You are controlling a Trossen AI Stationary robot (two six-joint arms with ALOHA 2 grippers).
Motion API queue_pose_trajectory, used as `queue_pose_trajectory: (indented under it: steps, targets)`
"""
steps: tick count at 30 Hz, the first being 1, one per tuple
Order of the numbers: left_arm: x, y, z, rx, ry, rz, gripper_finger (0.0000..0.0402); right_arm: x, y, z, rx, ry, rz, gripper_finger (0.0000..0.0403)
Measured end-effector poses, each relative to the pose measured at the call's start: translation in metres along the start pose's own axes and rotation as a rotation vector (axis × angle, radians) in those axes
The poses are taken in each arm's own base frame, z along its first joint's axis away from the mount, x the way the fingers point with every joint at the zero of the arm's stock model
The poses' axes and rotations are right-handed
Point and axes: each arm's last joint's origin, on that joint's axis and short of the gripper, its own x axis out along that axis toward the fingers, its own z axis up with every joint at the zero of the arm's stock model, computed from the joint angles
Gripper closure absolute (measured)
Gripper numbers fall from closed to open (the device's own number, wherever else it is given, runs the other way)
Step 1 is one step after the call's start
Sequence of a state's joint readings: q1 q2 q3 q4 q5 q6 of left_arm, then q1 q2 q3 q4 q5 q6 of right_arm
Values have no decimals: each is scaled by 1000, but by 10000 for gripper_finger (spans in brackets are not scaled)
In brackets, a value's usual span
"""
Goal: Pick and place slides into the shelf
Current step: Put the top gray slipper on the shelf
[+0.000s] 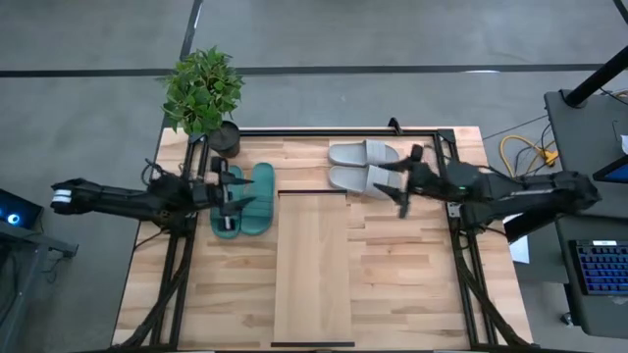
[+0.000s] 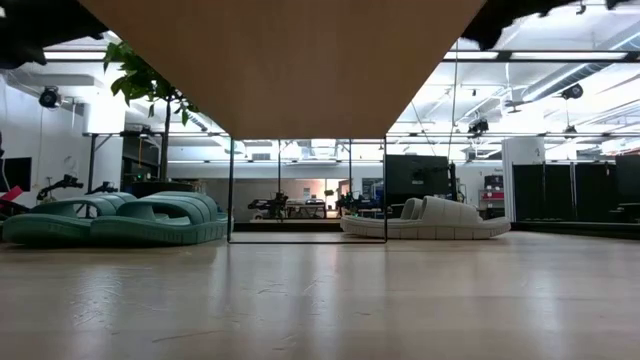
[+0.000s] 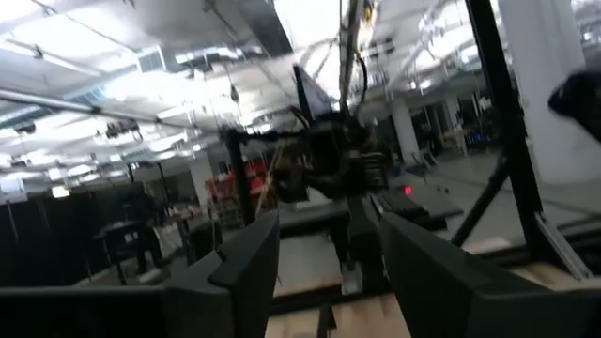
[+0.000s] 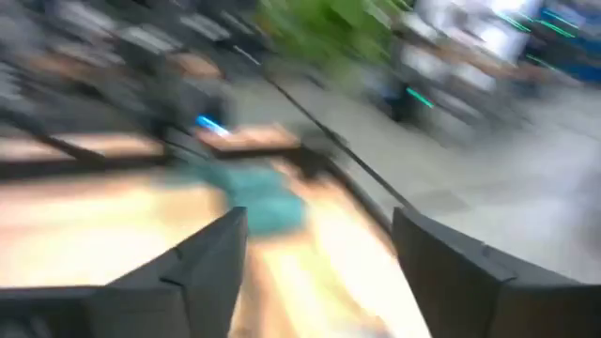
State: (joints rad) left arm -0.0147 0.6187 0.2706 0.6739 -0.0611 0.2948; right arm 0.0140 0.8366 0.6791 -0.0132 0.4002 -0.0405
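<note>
Two teal-green slides (image 1: 257,199) lie side by side, soles down, on the table's left part and show at the left of the low view (image 2: 110,220). Two light grey slides (image 1: 363,167) lie soles down at the far right (image 2: 430,220). The shelf (image 1: 312,265), a long pale wood panel, runs from the table's middle to its near edge and stands raised on thin black legs (image 2: 280,60). My left gripper (image 1: 234,199) hangs open above the teal slides, with nothing between its fingers (image 3: 329,244). My right gripper (image 1: 404,182) hangs open above the grey slides' right ends (image 4: 319,235).
A potted plant (image 1: 203,93) stands at the table's far left corner. Black frame rails (image 1: 334,131) run along the far edge and down both sides. Bare tabletop (image 1: 402,275) lies to the right of the shelf. A keyboard (image 1: 601,267) sits off the table at the right.
</note>
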Motion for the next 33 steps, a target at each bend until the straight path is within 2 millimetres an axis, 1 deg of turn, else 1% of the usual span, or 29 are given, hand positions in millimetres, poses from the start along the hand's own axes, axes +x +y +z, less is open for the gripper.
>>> queue_pose_trajectory:
  steps: [3,5,7,9,11,13,18,23,26,30,33]
  targets:
    - [3,0,0,0,16,-5,228,13,-4,13,-43,152,-293,127]
    - [4,1,3,-1,-2,2,228,17,-10,21,-57,228,-428,125]
    - [4,1,2,-1,4,12,228,19,-16,27,-42,276,-447,128]
    - [3,1,1,-1,14,26,228,20,-23,32,-10,298,-407,132]
    - [2,1,1,-8,14,34,228,20,-30,32,23,308,-358,138]
    - [1,1,-1,-25,23,50,228,19,-39,28,50,316,-341,142]
    - [-1,2,-3,-24,52,83,228,11,-70,6,155,332,-360,150]
    - [-2,3,-3,-24,54,98,228,7,-101,-25,353,251,-245,158]
    - [-2,3,-3,-23,53,104,228,7,-114,-46,485,202,-198,158]
    - [-2,5,2,-17,42,141,228,7,-126,-72,672,205,-284,160]
    - [-1,6,4,-17,34,150,228,6,-131,-85,742,224,-330,164]
